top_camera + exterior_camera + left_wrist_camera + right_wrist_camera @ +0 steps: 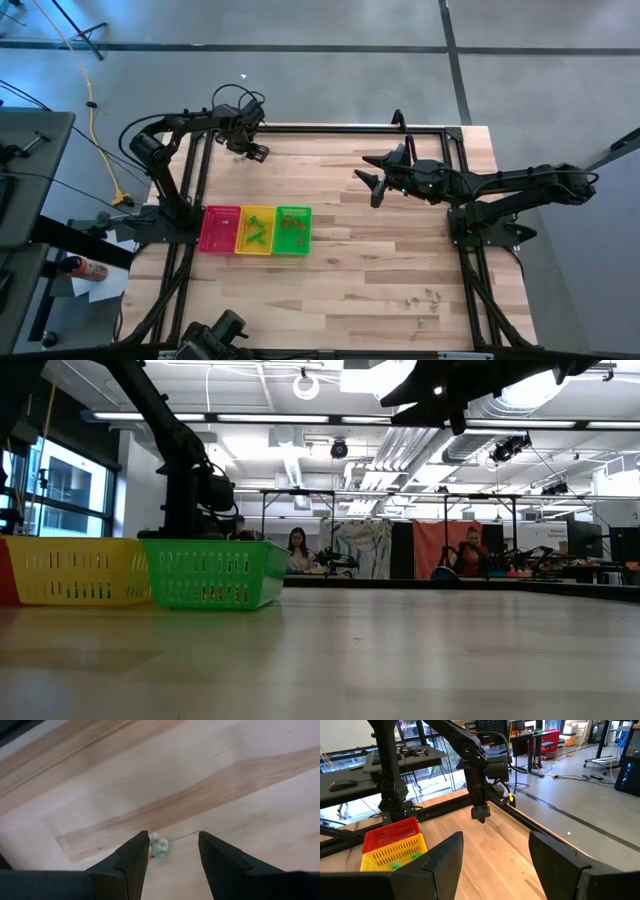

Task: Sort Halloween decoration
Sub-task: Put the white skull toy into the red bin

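My left gripper (pixel 252 152) (pixel 170 851) is open near the table's far left corner, pointing down. A pale grey trinket (pixel 160 845) lies on the wood between its fingers, close beside one finger (pixel 136 855). The right wrist view shows this gripper (pixel 481 813) just above the table. My right gripper (pixel 373 184) (pixel 495 851) is open and raised over the middle of the table, facing the left arm. Several more small trinkets (pixel 425 297) lie loose on the table near its near right corner. Green pieces lie in the yellow tray (pixel 257 231), and orange ones in the green tray (pixel 293 230).
Red (pixel 219 230), yellow and green trays stand side by side at the table's left side; in the low view the yellow (pixel 75 571) and green (pixel 213 573) ones show at the left. A black frame (pixel 330 128) rims the table. People sit in the room beyond.
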